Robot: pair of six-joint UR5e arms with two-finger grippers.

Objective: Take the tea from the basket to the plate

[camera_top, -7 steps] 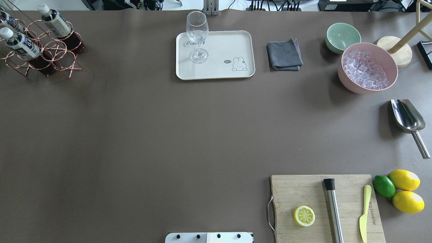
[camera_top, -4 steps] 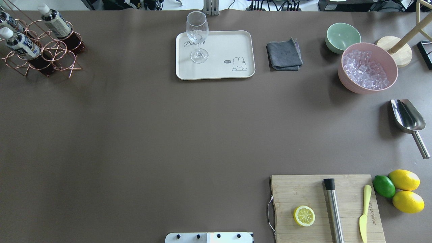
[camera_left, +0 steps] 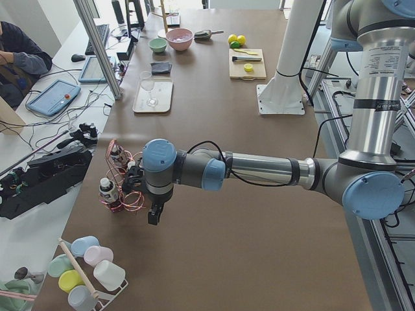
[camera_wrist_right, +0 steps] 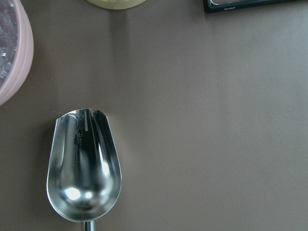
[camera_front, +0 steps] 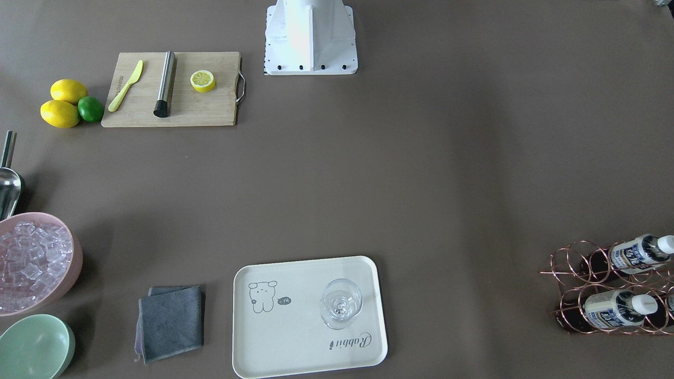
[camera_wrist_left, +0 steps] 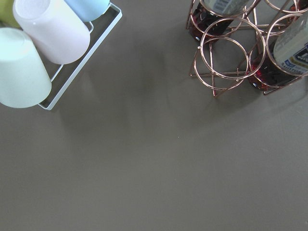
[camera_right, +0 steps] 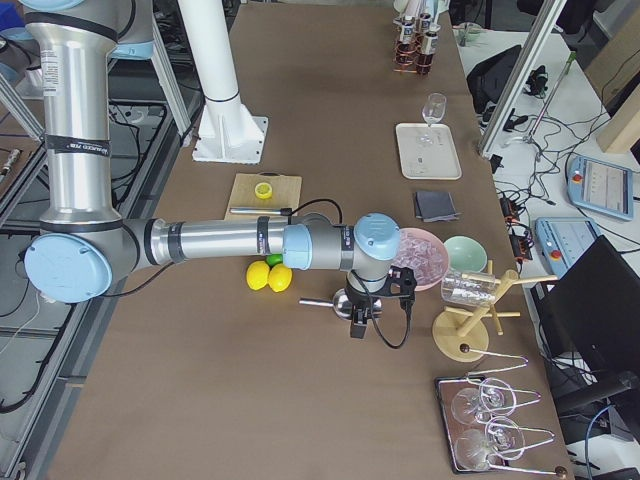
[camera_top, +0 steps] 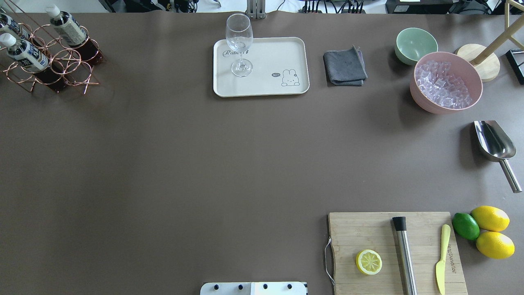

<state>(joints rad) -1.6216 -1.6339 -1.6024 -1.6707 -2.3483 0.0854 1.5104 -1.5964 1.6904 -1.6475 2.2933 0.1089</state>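
Beside the basket (camera_top: pixel 65 67) of tea (camera_top: pixel 25 53) hangs the left pincer (camera_left: pixel 154 217).

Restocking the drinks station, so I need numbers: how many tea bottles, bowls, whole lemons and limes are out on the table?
Tea bottles: 3
Bowls: 2
Whole lemons: 2
Limes: 1
Total: 8
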